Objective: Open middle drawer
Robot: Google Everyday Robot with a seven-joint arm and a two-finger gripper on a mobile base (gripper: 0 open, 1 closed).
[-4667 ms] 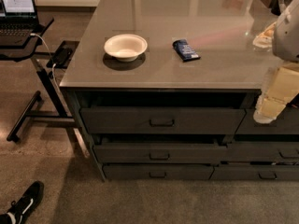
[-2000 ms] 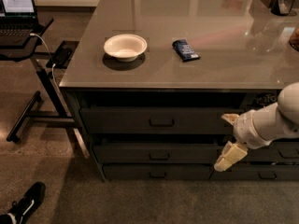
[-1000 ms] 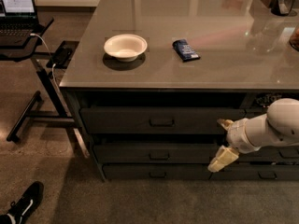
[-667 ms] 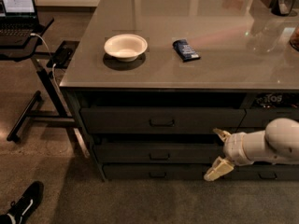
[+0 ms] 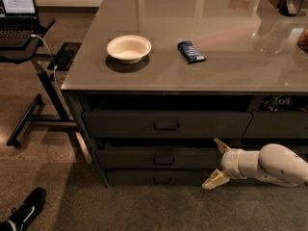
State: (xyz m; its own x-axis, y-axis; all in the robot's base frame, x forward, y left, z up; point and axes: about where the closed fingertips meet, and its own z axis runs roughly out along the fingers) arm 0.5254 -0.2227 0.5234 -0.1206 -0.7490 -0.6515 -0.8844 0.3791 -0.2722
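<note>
Item under inspection: the middle drawer (image 5: 130,157), set in the front of the bench (image 5: 231,42), second of three stacked under the bench's left part. It sits below the taller top drawer (image 5: 120,124) and above the slim bottom drawer (image 5: 130,177). Its front looks closed, with no tray showing. Its small bar handle (image 5: 164,161) lies at the centre of the front.

The gripper (image 5: 217,163) is low in front of the bench, at the right end of the middle drawer's front. It is clear of the handle and well to the handle's right. The jaws stand wide apart and hold nothing; one tip points up toward the bench, the other down toward the floor. The arm (image 5: 274,165) reaches in from the bench's right.

Judgement: the step in hand is the approach, with no grasp made. The next move calls for shifting the gripper left along the bench front to the handle, setting the jaws around the bar, closing, then pulling straight out from the bench.

A bowl (image 5: 129,48) and a blue packet (image 5: 191,51) rest on the bench top and are not involved.
</note>
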